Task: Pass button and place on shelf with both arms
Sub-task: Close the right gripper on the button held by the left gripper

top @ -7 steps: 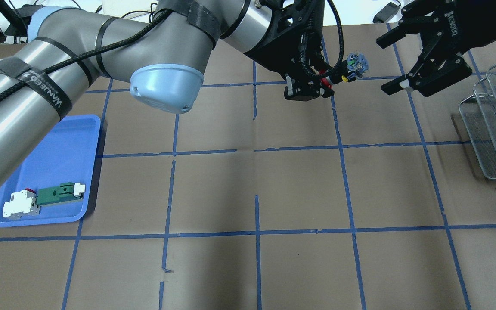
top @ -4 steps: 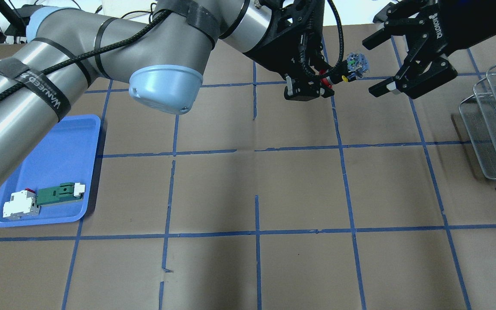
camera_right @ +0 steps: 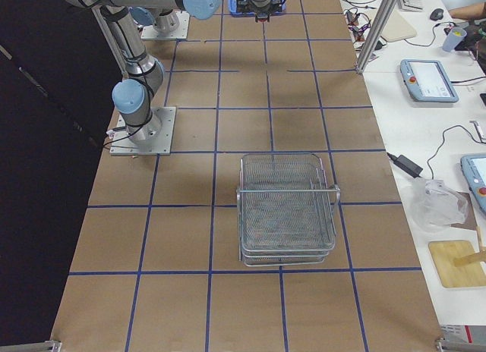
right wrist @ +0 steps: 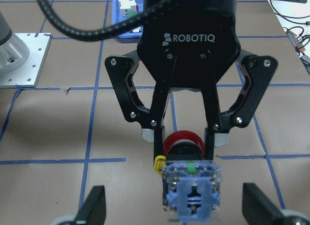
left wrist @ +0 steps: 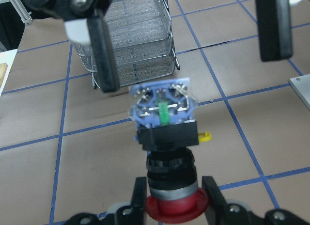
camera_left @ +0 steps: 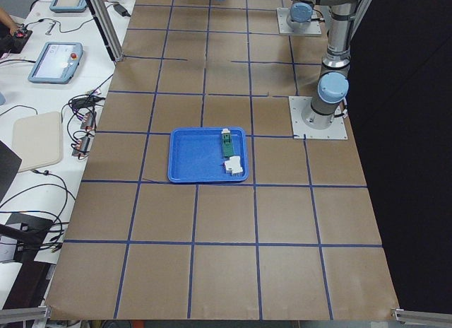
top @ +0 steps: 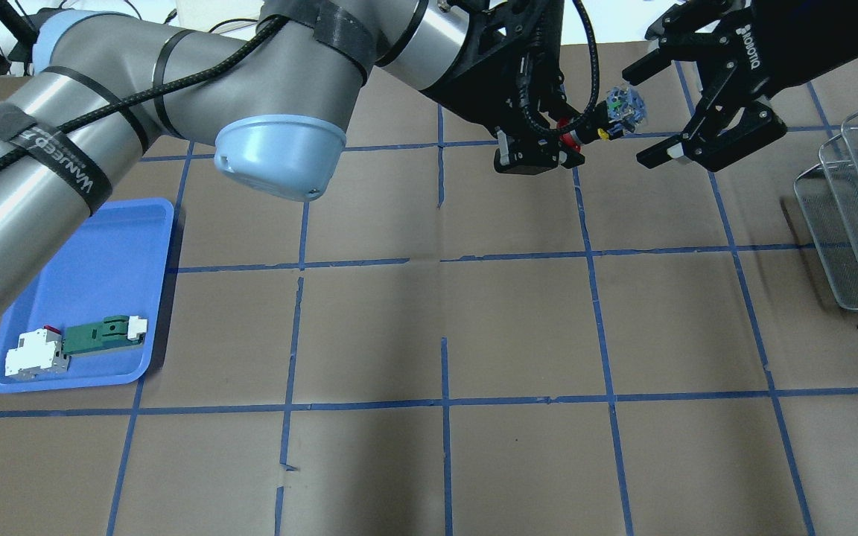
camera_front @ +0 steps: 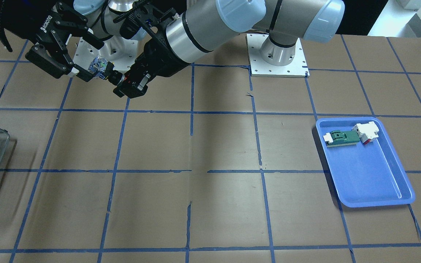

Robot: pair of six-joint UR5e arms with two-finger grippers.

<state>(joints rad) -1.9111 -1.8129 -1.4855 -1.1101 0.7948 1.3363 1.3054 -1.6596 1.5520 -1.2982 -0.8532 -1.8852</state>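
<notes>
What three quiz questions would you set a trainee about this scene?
1. True or false: the left black two-fingered pincer grips the small push-button switch by its red mushroom cap end.
2. The right black two-fingered pincer is: A open, B shut on the switch, C out of view?
3. What colour is the rectangular plastic tray holding the flat green-and-white part?
Key: 1 true; 2 A; 3 blue.

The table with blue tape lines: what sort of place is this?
Probably a robotics lab: tape-gridded table, robot arm bolted to it, control tablets and loose cables alongside.
</notes>
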